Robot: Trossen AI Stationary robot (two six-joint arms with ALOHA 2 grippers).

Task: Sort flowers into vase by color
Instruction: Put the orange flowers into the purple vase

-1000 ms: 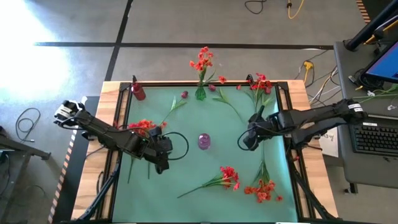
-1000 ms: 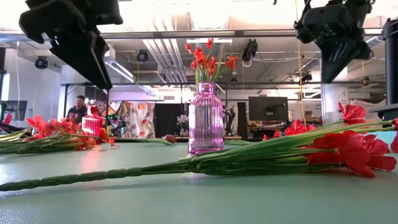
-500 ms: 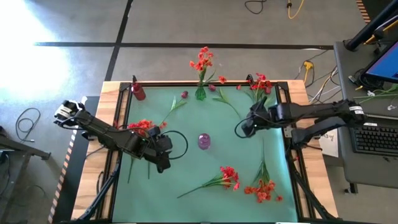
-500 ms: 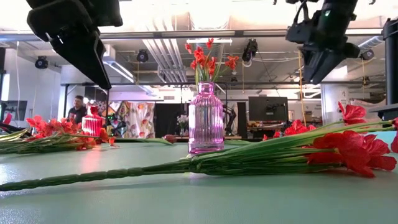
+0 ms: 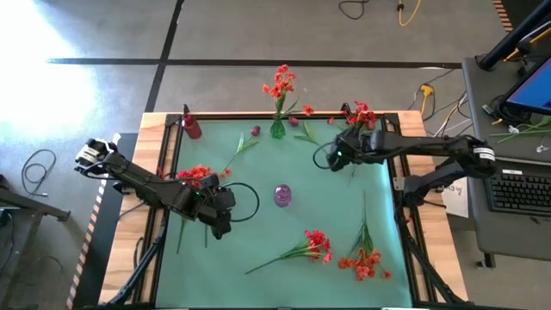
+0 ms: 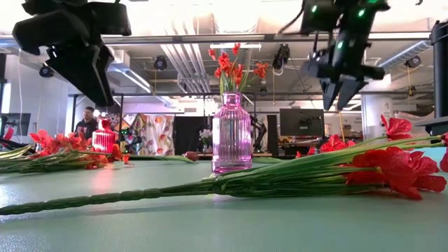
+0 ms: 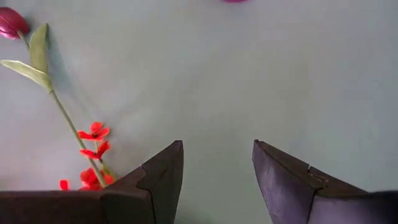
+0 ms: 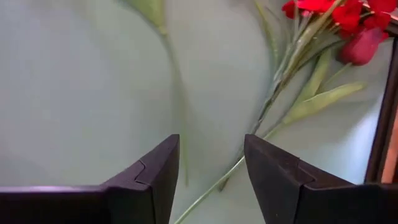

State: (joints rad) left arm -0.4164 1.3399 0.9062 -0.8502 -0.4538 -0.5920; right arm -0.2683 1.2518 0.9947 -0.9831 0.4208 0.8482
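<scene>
Red flowers lie in bunches on the green mat: one at the left (image 5: 198,175), two near the front (image 5: 314,244) (image 5: 363,261), and one at the far right (image 5: 360,116) with a magenta bud (image 8: 359,46). A green vase (image 5: 277,130) at the far edge holds red blooms. A purple vase (image 5: 282,195) stands mid-mat and a red vase (image 5: 191,128) at the far left. My right gripper (image 5: 331,160) hovers open above green stems (image 8: 273,106) of the far-right bunch. My left gripper (image 5: 221,228) hangs open over bare mat right of the left bunch.
A loose tulip with leaves (image 7: 25,43) lies on the mat ahead of my left gripper. Black rails (image 5: 392,164) run along the mat's left and right sides. A desk with a keyboard (image 5: 521,185) stands to the right of the table.
My right gripper has swung toward the table's far edge and a little left, turning as it went, and now stands over the far-right bunch's stems. Its fingers, shut a second ago, have opened.
</scene>
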